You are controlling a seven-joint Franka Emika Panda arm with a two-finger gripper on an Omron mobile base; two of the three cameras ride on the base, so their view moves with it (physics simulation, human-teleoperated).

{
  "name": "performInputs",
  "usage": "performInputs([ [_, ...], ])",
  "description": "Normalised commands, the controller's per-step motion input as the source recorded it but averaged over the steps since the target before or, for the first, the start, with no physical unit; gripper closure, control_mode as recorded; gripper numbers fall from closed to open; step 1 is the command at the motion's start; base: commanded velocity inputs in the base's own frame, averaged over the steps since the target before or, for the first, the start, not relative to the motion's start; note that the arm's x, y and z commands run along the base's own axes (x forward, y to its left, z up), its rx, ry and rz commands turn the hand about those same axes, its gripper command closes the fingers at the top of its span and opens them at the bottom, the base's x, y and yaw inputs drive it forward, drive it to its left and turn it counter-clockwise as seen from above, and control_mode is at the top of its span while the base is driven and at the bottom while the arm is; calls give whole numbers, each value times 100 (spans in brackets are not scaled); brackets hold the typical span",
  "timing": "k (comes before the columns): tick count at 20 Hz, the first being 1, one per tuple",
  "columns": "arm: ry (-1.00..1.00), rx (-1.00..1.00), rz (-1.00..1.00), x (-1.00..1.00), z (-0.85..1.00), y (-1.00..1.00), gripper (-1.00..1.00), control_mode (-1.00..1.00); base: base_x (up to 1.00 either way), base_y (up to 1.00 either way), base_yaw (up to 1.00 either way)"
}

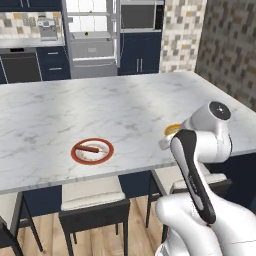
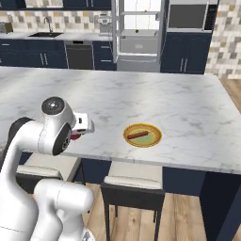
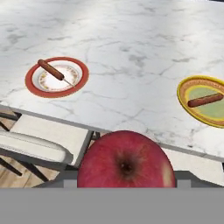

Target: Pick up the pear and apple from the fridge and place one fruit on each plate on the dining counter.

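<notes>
Gripping the apple (image 3: 126, 161), my pincer (image 3: 126, 183) is closed on it near the counter (image 3: 131, 52) edge, facing two plates (image 3: 57, 76).

The apple (image 3: 126, 161) looks smooth and glossy, the dining counter (image 3: 131, 57) polished veined marble, and both plates (image 3: 57, 76) perhaps glazed ceramic.

Navy cabinets (image 2: 28, 59) line the far wall beneath a mosaic tile backsplash (image 2: 37, 20). Cushioned dark-framed stools (image 1: 92, 202) stand on the wooden plank floor (image 2: 183, 216). A microwave (image 2: 187, 16) sits high on the right.
</notes>
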Motion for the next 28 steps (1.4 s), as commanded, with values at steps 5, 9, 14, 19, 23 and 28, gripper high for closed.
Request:
performInputs([
  [5,7,0,10,18,-3,74,100,-100,0,0,0],
  [9,-10,0,0,24,-12,73,100,-100,0,0,0],
  [14,-15,1,0,34,-16,52,100,-100,0,0,0],
  [19,6,0,0,46,-7,55,100,-100,0,0,0],
  [23,33,-3,0,39,-1,76,100,-100,0,0,0],
  [28,10,0,0,55,-23,61,100,-100,0,0,0],
])
